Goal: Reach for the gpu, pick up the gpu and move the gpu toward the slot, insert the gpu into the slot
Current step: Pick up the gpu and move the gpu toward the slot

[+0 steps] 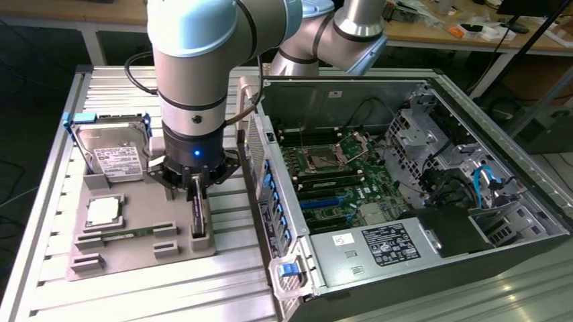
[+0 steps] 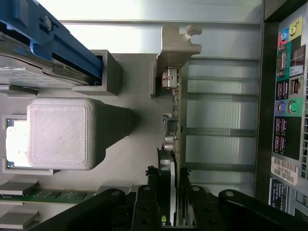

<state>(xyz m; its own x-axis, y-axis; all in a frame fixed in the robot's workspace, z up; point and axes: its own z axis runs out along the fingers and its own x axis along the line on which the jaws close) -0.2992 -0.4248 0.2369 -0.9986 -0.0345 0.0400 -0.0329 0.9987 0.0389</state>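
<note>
The gpu [image 1: 198, 216] stands on its long edge in a holder at the right side of the grey fixture plate [image 1: 134, 261]. It is a thin dark board with silvery parts. My gripper [image 1: 196, 186] comes straight down over it, with one finger on each face of the card. In the wrist view the gpu [image 2: 174, 120] runs away from the gripper [image 2: 169, 182], and the black fingers [image 2: 153, 195] press against both of its sides. The slot lies among the blue and black expansion slots [image 1: 324, 201] on the motherboard inside the open computer case [image 1: 501, 221], to the exterior view's right.
On the fixture plate are a hard drive [image 1: 112, 153] in a blue bracket, a processor chip [image 1: 106, 211] and a narrow memory stick [image 1: 125, 235]. The case's rear wall [image 1: 268, 194] stands close beside the gpu. A grey printed block [image 2: 60, 132] sits near the card.
</note>
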